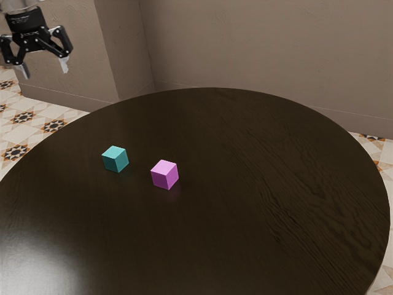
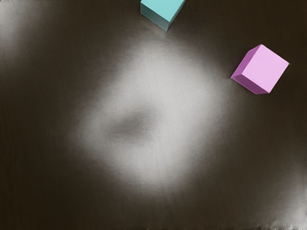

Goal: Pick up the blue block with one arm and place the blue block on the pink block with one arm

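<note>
A small teal-blue block (image 1: pixel 115 158) rests on the dark round table (image 1: pixel 245 184), left of centre. Close to its right lies a pink block (image 1: pixel 164 174) of about the same size; the two stand apart. My gripper (image 1: pixel 42 67) hangs high at the exterior view's upper left, well above and away from both blocks, open with nothing between its fingers. In the wrist view the blue block (image 2: pixel 162 10) is cut off by the picture's edge and the pink block (image 2: pixel 261 69) lies beside it on the glossy tabletop.
A beige wall and a jutting pillar (image 1: pixel 116 43) stand behind the table. Patterned floor tiles (image 1: pixel 31 117) show past the table's rim. A broad light reflection (image 2: pixel 148 120) lies on the tabletop under my hand.
</note>
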Motion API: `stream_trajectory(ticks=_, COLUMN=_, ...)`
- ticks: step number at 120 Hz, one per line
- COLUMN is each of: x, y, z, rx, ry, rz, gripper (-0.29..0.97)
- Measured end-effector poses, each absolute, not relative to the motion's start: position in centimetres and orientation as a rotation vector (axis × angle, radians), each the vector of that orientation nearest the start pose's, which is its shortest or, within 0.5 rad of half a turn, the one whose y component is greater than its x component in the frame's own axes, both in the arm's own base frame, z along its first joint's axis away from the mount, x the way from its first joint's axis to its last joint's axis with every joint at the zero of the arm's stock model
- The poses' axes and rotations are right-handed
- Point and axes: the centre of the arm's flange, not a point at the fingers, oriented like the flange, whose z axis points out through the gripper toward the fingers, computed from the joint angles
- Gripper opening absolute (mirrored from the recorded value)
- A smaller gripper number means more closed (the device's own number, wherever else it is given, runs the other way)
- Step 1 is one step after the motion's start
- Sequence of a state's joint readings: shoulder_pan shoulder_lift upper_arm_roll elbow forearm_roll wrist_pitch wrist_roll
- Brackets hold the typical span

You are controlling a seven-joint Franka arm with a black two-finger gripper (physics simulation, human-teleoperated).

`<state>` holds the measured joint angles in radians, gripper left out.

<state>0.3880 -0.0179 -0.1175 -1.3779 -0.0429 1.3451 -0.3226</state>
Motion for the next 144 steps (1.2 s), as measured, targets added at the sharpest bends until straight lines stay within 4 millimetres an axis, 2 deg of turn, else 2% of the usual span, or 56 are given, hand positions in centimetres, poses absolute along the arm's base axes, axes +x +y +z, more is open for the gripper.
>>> stream_trajectory(ticks=17, x=51.0, y=11.3, z=70.3, rx=-3.064, ry=-0.853, rz=0.029, gripper=0.68)
stream_trajectory(ticks=21, x=50.8, y=10.8, z=71.0, rx=-3.068, ry=-0.84, rz=0.006, gripper=0.68)
stream_trajectory(ticks=25, x=50.1, y=10.2, z=73.8, rx=-3.068, ry=-0.828, rz=-0.079, gripper=0.68)
stream_trajectory(ticks=29, x=48.8, y=9.6, z=77.6, rx=-3.064, ry=-0.814, rz=-0.2, gripper=0.68)
stream_trajectory(ticks=36, x=45.2, y=8.1, z=83.3, rx=-3.044, ry=-0.797, rz=-0.366, gripper=0.68)
stream_trajectory(ticks=40, x=43.1, y=6.7, z=85.5, rx=-3.037, ry=-0.771, rz=-0.425, gripper=0.68)
stream_trajectory(ticks=45, x=41.1, y=4.4, z=87.2, rx=-3.039, ry=-0.719, rz=-0.461, gripper=0.68)
stream_trajectory(ticks=50, x=39.9, y=2.9, z=87.8, rx=-3.044, ry=-0.681, rz=-0.461, gripper=0.68)
stream_trajectory(ticks=56, x=39.3, y=2.3, z=87.9, rx=-3.047, ry=-0.667, rz=-0.438, gripper=0.68)
stream_trajectory(ticks=80, x=39.5, y=2.6, z=87.1, rx=-3.047, ry=-0.678, rz=-0.359, gripper=0.68)
stream_trajectory(ticks=87, x=40.3, y=2.9, z=85.9, rx=-3.05, ry=-0.68, rz=-0.302, gripper=0.68)
stream_trajectory(ticks=92, x=40.1, y=2.8, z=85.1, rx=-3.044, ry=-0.686, rz=-0.264, gripper=0.68)
stream_trajectory(ticks=97, x=39.2, y=2.3, z=84.7, rx=-3.035, ry=-0.684, rz=-0.243, gripper=0.68)
stream_trajectory(ticks=103, x=37.3, y=1.5, z=82.9, rx=-3.019, ry=-0.694, rz=-0.204, gripper=0.68)
stream_trajectory(ticks=107, x=36.6, y=2.2, z=80.2, rx=-3.02, ry=-0.735, rz=-0.152, gripper=0.68)
stream_trajectory(ticks=115, x=36.5, y=5.6, z=73.1, rx=-3.07, ry=-0.858, rz=-0.036, gripper=0.68)
stream_trajectory(ticks=123, x=36.2, y=7.2, z=67.0, rx=-3.104, ry=-0.942, rz=0.04, gripper=0.68)
stream_trajectory(ticks=133, x=36.1, y=6.6, z=60.5, rx=-3.08, ry=-0.942, rz=0.12, gripper=0.68)
stream_trajectory(ticks=139, x=36.6, y=5.0, z=58.5, rx=-3.025, ry=-0.874, rz=0.132, gripper=0.68)
stream_trajectory(ticks=144, x=37.7, y=3.9, z=57.5, rx=-2.998, ry=-0.823, rz=0.132, gripper=0.68)
